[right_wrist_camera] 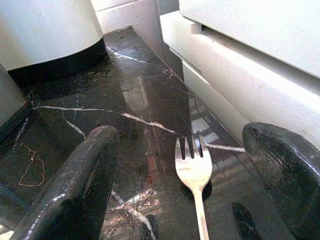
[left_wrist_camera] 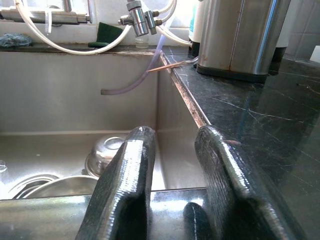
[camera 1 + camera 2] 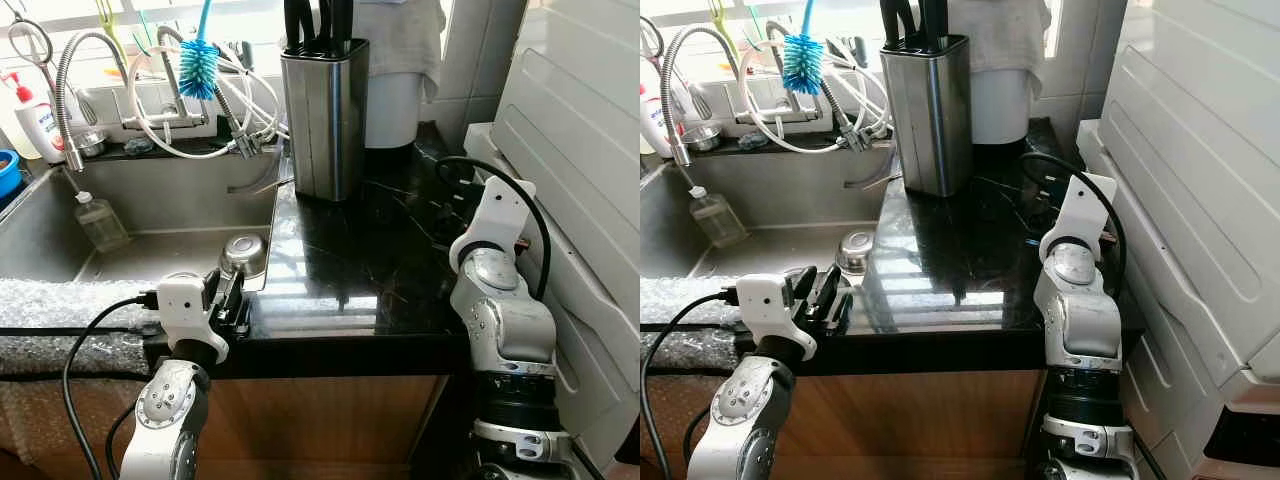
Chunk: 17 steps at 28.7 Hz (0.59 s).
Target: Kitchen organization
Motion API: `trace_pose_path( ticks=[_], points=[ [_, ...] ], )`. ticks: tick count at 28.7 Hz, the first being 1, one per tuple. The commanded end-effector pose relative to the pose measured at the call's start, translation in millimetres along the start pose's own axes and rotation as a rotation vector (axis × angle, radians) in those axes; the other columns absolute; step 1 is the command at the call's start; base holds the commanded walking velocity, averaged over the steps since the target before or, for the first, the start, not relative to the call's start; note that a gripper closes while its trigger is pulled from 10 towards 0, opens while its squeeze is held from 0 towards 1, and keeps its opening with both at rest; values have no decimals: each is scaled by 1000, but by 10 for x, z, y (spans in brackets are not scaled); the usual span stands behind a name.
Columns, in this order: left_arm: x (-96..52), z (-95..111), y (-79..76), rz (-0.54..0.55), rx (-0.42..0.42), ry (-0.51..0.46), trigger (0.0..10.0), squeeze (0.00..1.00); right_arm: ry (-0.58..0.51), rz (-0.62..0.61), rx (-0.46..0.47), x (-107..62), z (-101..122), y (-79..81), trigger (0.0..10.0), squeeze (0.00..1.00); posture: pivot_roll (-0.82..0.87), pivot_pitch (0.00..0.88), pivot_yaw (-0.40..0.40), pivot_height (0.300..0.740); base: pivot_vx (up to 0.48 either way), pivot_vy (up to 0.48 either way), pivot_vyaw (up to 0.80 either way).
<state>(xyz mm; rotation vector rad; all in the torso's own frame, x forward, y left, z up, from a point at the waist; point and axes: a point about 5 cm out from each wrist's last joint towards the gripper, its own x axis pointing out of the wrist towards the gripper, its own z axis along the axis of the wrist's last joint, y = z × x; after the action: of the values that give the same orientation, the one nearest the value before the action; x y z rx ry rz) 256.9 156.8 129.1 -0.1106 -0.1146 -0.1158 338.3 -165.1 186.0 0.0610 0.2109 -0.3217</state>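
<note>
- Currently the right gripper point(image 1: 182, 185) sits low over the black marble counter point(image 3: 360, 270), at the counter's right side, close beside the white appliance point(image 3: 570, 150).
- Right wrist view: a metal fork point(image 1: 194, 172) lies flat on the counter between the two fingers point(image 1: 75, 185), tines pointing away from the wrist, handle running back toward it.
- Fork's long axis runs roughly along the gripper's line of approach, so the fingers flank the handle on either side. Judgement: a straight descent and close should catch it across the neck.
- Right jaws stand wide apart, nothing held; no contact with the fork can be seen.
- Left gripper point(image 3: 232, 300) rests at the front edge where the counter meets the steel sink point(image 3: 60, 240). Its fingers are slightly parted and empty.
- Nearer arm for the fork: the right, clearly. The left is well apart from it, across the counter.
- Likely destination, as a judgement only: the steel utensil holder point(image 3: 323, 115) at the back of the counter, which already holds black-handled tools.
- Sink holds a small steel bowl point(image 3: 243, 255) and a clear bottle point(image 3: 98, 220).
- Writing: a white bottle with red cap point(image 3: 30, 115) carries a label, too small to read. No brand legible anywhere.
</note>
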Motion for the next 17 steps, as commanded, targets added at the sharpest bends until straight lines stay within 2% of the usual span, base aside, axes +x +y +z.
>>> trace_pose_path(
  ticks=[1, 17],
  points=[
    [-20, -72, 15, 3, -8, 45, 10000, 0, 4, 9, 9, -9, 15, 31, 10000, 1000, -55, 0, 78, 740, 0, 0, 0],
    [-20, -72, 15, 3, -8, 45, 10000, 0, 4, 9, 9, -9, 15, 31, 10000, 1000, -55, 0, 78, 740, 0, 0, 0]
  ],
)
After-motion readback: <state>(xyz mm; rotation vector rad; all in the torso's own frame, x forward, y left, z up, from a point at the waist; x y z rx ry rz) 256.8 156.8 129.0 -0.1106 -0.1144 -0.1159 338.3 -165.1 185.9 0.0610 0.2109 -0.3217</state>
